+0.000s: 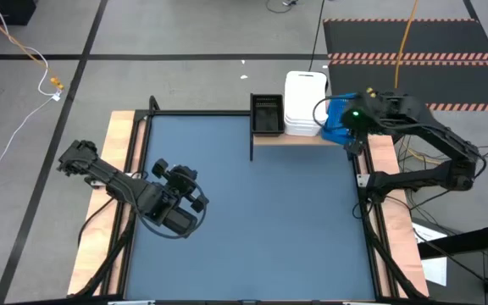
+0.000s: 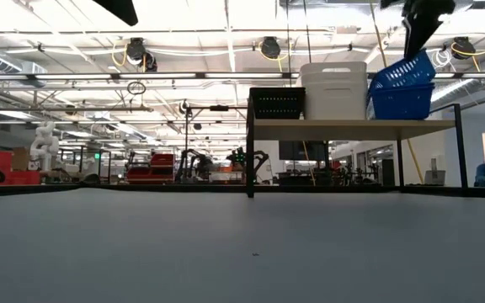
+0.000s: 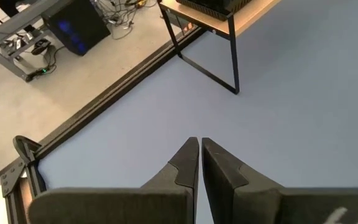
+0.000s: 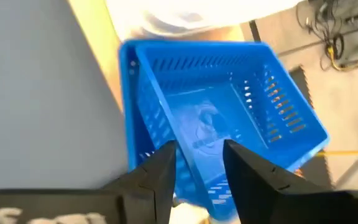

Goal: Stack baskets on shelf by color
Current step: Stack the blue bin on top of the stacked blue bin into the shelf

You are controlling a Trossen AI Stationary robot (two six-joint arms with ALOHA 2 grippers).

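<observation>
Blue baskets (image 4: 229, 124): slotted plastic, tilted stack on wood-grain shelf (image 1: 282, 138); right pincer (image 4: 197, 163) parted above.

bright overhead ceiling lights; right wrist blurred

Probably robotics lab: idle robot arms (image 2: 194, 160)

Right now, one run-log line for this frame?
right gripper: open over tilted top blue basket | blue stack, white stack, black basket on shelf | left gripper: shut, over tabletop
</observation>
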